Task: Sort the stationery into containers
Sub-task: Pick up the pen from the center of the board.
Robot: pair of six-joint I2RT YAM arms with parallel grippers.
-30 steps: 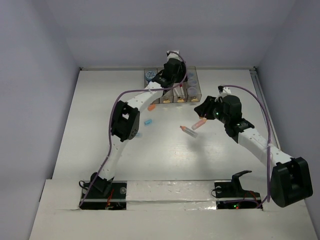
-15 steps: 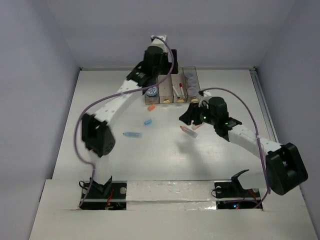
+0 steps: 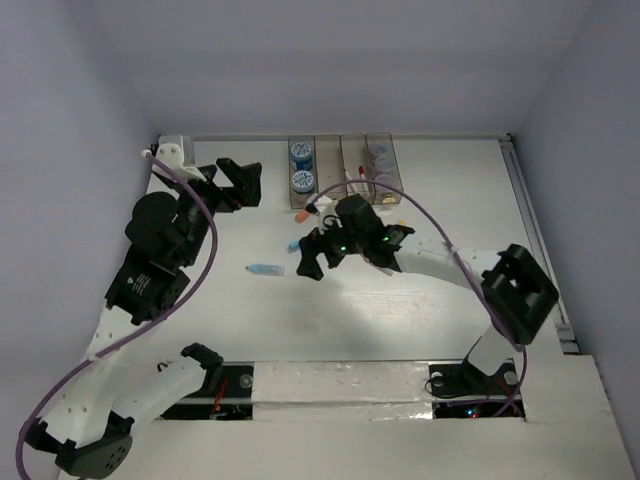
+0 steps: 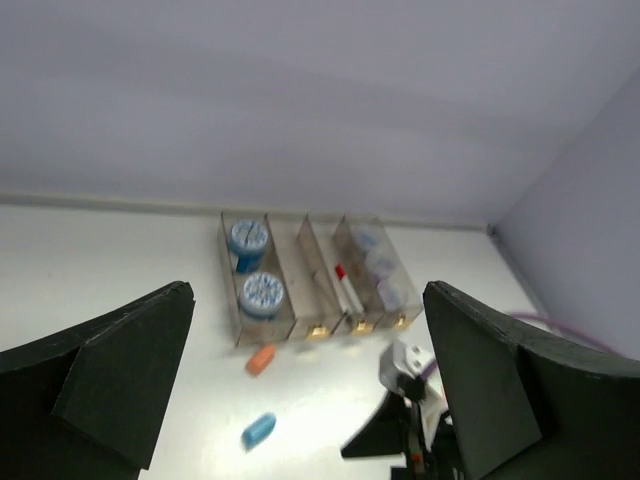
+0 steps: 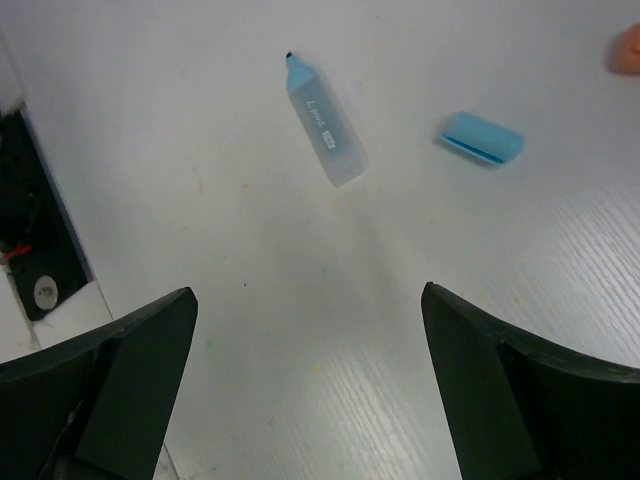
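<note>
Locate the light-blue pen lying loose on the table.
Top view: the light-blue pen lies left of centre on the table, with the blue cap just beyond it, towards the containers.

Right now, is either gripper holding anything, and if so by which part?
Nothing is held. The left gripper and the right gripper both stand open, with nothing between their fingers.

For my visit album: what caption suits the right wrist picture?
Open right claw over a light-blue marker and a separate short blue piece on the white table.

Rolls (image 3: pixel 299 181) in leftmost bin (image 4: pixel 243 329), sticks (image 3: pixel 267 269) before it
</note>
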